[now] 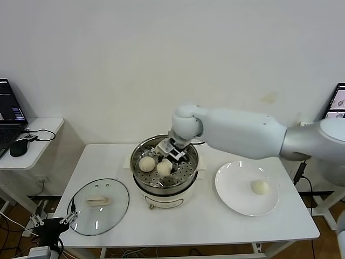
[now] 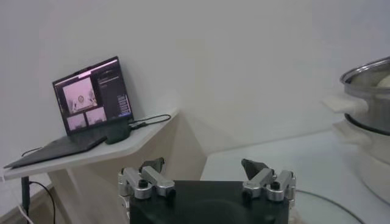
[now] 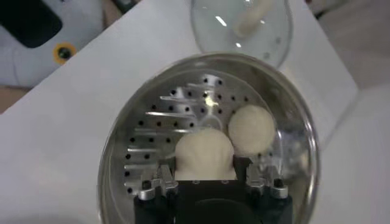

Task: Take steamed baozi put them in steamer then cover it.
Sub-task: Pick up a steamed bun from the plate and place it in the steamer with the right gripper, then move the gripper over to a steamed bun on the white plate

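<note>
The steamer (image 1: 190,181) stands mid-table. My right gripper (image 1: 171,155) reaches down into its steel basket (image 3: 152,131) and is shut on a baozi (image 3: 206,155), which sits low on the perforated floor (image 1: 164,167). A second baozi (image 1: 146,163) lies beside it and also shows in the right wrist view (image 3: 251,126). A third baozi (image 1: 260,186) lies on the white plate (image 1: 234,189) at the right. The glass cover (image 1: 99,208) lies flat at the table's front left, and shows in the right wrist view (image 3: 241,24). My left gripper (image 2: 203,167) is open and empty, parked off the table's front left corner (image 1: 54,220).
A side table (image 1: 40,137) with a laptop (image 2: 91,97) and a mouse (image 1: 19,147) stands at the left. A screen (image 1: 337,102) shows at the right edge. The steamer's side (image 2: 368,91) shows in the left wrist view. A white wall is behind.
</note>
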Motion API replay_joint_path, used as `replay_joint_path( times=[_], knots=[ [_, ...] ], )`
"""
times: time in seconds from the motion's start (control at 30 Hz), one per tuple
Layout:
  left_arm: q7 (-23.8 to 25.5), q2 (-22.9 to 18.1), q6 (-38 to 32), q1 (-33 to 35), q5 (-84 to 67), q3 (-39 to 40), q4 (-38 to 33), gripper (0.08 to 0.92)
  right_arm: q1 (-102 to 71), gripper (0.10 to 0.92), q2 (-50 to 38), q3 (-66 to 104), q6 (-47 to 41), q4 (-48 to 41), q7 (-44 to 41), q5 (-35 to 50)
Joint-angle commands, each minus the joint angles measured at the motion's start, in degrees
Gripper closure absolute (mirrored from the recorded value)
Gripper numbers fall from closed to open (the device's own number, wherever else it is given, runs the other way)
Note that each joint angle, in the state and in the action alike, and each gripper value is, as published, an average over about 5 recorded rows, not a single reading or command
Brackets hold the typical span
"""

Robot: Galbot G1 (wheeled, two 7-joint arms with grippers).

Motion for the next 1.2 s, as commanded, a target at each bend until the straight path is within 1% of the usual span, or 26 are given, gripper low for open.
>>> replay_joint_path(
  times=[0.03, 0.23, 0.33, 0.43, 0.57, 0.7, 0.83, 1.03, 1.13, 1.2],
  knots=[
    [0.0, 0.0, 0.0, 0.0, 0.0, 0.1, 0.3, 0.177, -0.7, 0.423, 2.6, -2.2, 5.8, -1.3, -0.3, -3.0],
    [-0.1, 0.0, -0.1, -0.2, -0.1, 0.1, 0.7, 0.177, -0.4, 0.422, 2.4, -2.6, 6.8, -1.3, -1.1, -3.9],
    [-0.2, -0.1, -0.2, -0.2, -0.1, 0.2, 0.7, 0.177, -0.5, 0.408, 2.3, -2.5, 7.3, -1.5, -0.8, -4.1],
    [-0.2, -0.1, -0.2, -0.3, -0.2, 0.2, 0.8, 0.177, -0.4, 0.353, 2.0, -2.0, 7.3, -1.6, -0.3, -4.0],
    [-0.2, 0.0, -0.2, -0.2, -0.2, 0.1, 0.8, 0.177, 1.3, 0.246, 1.0, -0.4, 6.8, -1.5, 0.0, -2.7],
    [-0.2, 0.1, -0.2, -0.2, -0.2, -0.1, 0.6, 0.177, 4.2, 0.206, -1.6, 1.4, 3.9, -0.6, -0.1, -0.3],
    [-0.2, 0.4, -0.2, 0.0, -0.4, -0.6, 0.6, 0.177, 6.7, 0.203, -7.1, 3.2, -4.3, 2.3, -1.4, 2.6],
    [0.0, 0.8, -0.1, 0.2, -0.4, -0.7, 0.2, 0.177, 7.8, 0.202, -19.4, 4.6, -18.4, 9.5, -1.1, 4.1],
    [0.0, 0.9, -0.1, 0.1, -0.3, -0.3, 0.0, 0.177, 6.7, 0.203, -26.1, 5.2, -21.9, 13.1, -0.9, 4.1],
    [0.1, 1.1, 0.0, 0.0, -0.2, -0.1, -0.2, 0.177, 4.8, 0.203, -30.9, 6.2, -21.6, 14.6, -1.2, 2.8]
  ],
)
